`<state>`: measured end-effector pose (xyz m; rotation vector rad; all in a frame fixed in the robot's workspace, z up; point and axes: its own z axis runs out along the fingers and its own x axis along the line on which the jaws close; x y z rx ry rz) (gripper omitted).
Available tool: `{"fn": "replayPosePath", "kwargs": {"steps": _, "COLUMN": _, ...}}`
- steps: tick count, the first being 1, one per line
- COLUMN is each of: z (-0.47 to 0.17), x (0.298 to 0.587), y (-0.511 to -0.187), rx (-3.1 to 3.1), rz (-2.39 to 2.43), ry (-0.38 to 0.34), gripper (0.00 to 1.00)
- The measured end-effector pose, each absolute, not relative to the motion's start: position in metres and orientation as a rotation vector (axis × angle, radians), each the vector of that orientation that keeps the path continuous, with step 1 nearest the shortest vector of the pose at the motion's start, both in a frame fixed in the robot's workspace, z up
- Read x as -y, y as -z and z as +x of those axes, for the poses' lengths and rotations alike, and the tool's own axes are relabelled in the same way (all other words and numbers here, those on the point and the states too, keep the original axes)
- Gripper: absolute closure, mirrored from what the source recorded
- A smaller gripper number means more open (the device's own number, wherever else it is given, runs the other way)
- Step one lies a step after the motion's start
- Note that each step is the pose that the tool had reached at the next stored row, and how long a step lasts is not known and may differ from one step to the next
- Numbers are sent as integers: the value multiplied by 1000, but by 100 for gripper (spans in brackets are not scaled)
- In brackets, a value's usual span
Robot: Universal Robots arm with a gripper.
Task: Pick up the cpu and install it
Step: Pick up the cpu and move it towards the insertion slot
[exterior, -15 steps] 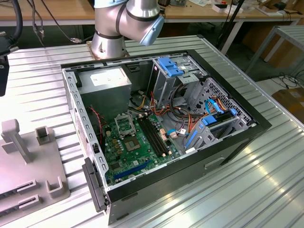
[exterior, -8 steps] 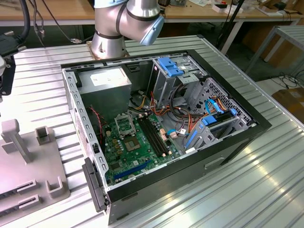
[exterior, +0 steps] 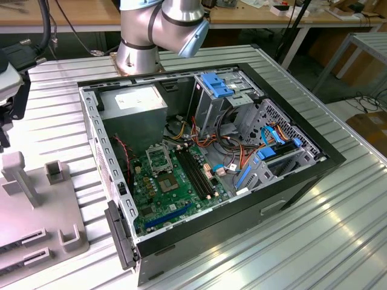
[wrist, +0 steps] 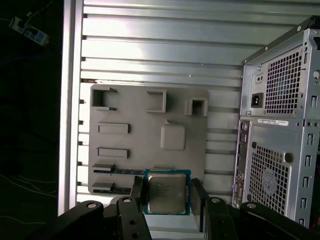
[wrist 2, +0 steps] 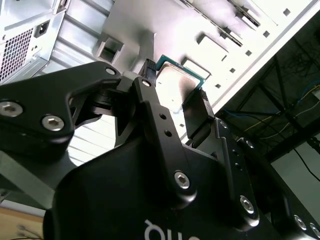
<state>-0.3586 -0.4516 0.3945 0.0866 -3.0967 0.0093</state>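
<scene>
my claw (wrist: 167, 196) grips the cpu (wrist: 166, 192) by 2 opposite edges above the edge of the grey fixture plate (wrist: 135, 107), beside the computer case (wrist: 295, 165); pickup looks done, and seating it demands square alignment with the socket (exterior: 158, 159).

Pincer (wrist: 168, 196) tight on the cpu (wrist: 166, 192)

Nothing can be read. Inside the computer case (exterior: 284, 196), a white label (exterior: 138, 98) tops the power supply (exterior: 136, 118), its print too small. A white sticker strip (wrist: 272, 121) crosses the case's rear panel, equally illegible. White letter fragments (wrist 2: 167, 231) on the hand (wrist 2: 176, 86) are cut off. The cpu (wrist: 166, 192) bears faint marks, unreadable.
</scene>
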Motion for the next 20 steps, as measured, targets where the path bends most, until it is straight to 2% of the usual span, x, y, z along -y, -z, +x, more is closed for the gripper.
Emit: {"fn": "replayPosePath", "kwargs": {"steps": 20, "z": -330, "x": 452, "y": -394, "rx": 3097, "rz": 87, "ry": -9, "gripper": 53}}
